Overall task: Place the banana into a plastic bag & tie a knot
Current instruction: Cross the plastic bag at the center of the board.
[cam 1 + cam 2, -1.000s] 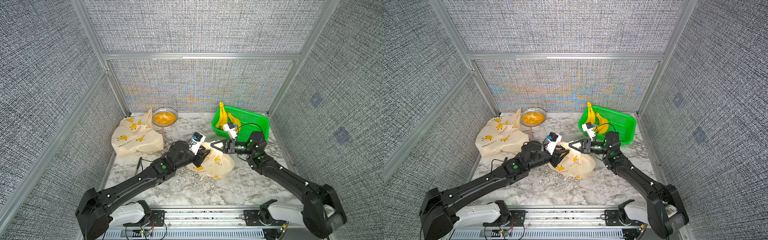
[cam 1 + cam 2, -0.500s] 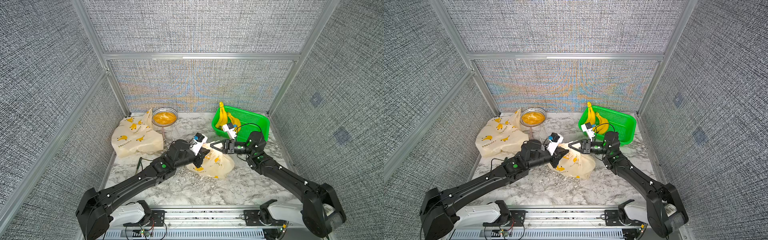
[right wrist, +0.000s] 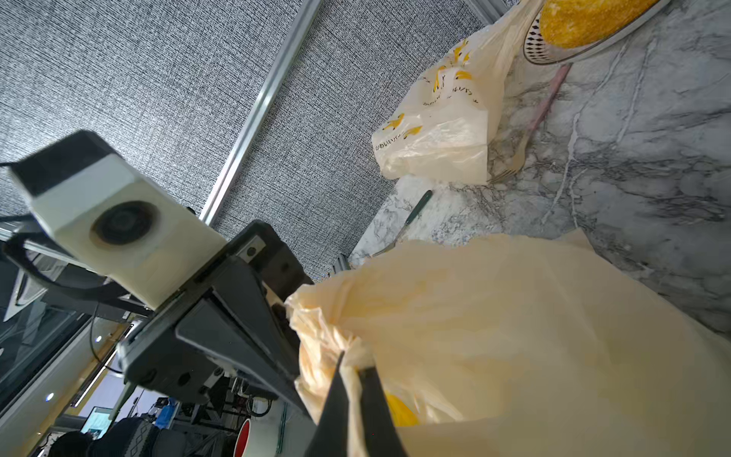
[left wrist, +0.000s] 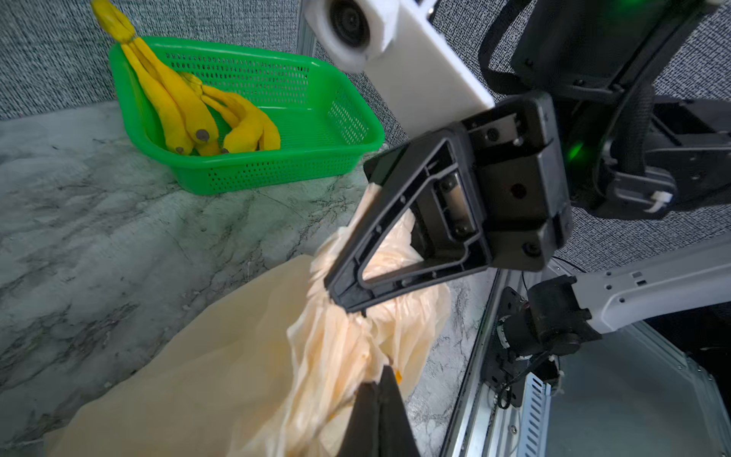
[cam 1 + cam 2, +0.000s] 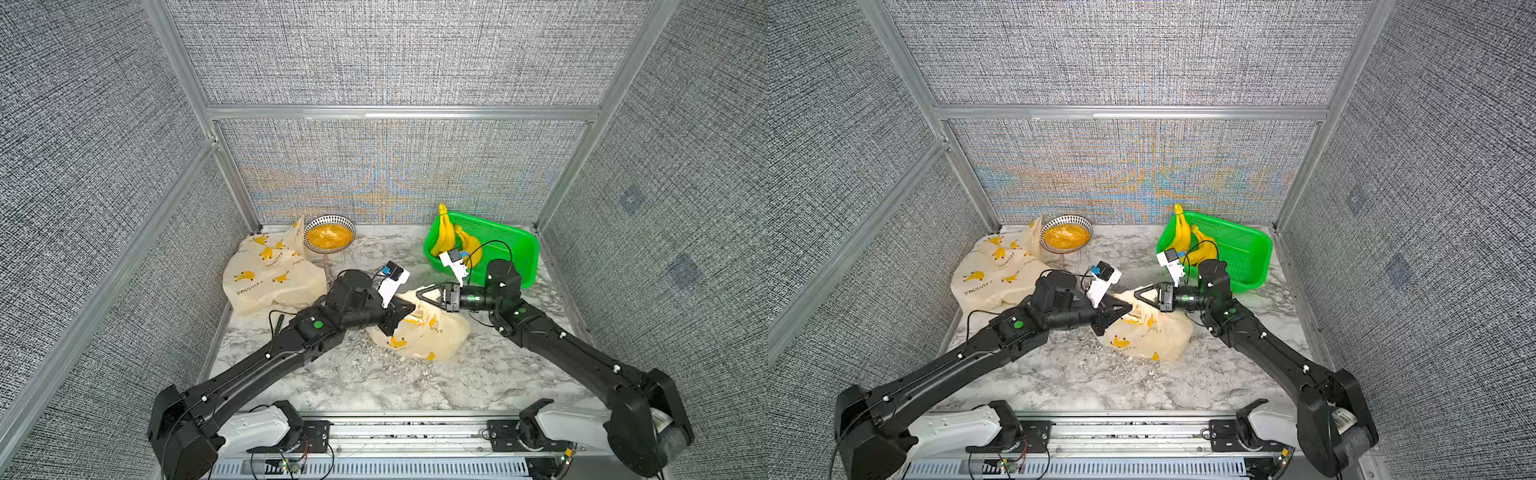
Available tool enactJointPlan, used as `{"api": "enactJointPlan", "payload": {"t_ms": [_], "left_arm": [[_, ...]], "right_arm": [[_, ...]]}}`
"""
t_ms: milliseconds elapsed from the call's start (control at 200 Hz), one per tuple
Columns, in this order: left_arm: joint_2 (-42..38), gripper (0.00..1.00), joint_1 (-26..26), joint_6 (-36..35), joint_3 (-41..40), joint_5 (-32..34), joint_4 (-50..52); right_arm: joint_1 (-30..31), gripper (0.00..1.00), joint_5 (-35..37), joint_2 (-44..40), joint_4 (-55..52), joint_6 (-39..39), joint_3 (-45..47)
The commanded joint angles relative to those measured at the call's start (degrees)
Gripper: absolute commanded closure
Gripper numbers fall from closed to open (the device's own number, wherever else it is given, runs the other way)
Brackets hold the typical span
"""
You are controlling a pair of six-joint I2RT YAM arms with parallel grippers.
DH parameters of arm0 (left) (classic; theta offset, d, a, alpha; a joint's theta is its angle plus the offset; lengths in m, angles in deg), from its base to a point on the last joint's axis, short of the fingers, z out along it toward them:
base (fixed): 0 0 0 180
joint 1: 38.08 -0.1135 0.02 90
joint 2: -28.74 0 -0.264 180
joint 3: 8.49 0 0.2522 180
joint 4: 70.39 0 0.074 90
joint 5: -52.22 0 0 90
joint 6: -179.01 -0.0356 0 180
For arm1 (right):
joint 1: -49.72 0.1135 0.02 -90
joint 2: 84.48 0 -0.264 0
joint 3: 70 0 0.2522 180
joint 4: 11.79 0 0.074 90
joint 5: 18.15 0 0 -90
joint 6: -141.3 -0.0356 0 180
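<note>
Cream plastic bag printed with little yellow bananas (image 5: 432, 340) lies at the middle of the white marble worktop (image 5: 395, 386), its neck gathered into a crumpled bunch. We see the left jaws clamped on that bunch from one side and the right jaws clamped on it from the other, tips nearly meeting. Yellow shows through the film; fruit or print, we cannot tell. Loose yellow bananas (image 5: 446, 237) rest in the green perforated plastic basket (image 5: 525, 262) behind the right arm.

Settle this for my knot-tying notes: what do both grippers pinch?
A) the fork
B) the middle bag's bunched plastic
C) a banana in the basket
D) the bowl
B: the wrist views show the left gripper and the right gripper each shut on gathered plastic of the bag.
</note>
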Motion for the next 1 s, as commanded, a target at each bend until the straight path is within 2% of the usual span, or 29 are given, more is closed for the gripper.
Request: {"api": "enactJointPlan", "payload": {"t_ms": [0, 190, 275, 405, 591, 996], "left_arm": [[1.5, 1.0, -1.2, 8.1, -0.5, -5.2, -4.3], [1.5, 1.0, -1.8, 11.1, -2.2, -2.1, -4.3], [1.5, 1.0, -2.0, 12.1, -3.7, -3.1, -7.4], [3.1, 1.0, -2.0, 12.6, -3.0, -5.5, -9.0], [3.5, 1.0, -2.0, 12.5, -2.7, -5.8, -9.2], [3.3, 1.0, -2.0, 12.1, -2.8, -5.3, -8.4]], "right_arm": [[1.8, 1.0, 2.4, 0.1, -2.3, 3.6, -0.3], [2.1, 1.0, 3.9, -1.9, -3.2, 5.0, -0.3], [2.0, 1.0, 3.8, -2.7, -4.4, 6.3, -2.3], [1.9, 0.85, 3.8, -3.4, -6.5, 8.2, -2.7], [1.2, 0.76, 3.6, -4.9, -8.0, 9.0, -2.8], [-4.1, 0.67, 2.8, -11.4, -10.0, 8.2, 1.1]]}}
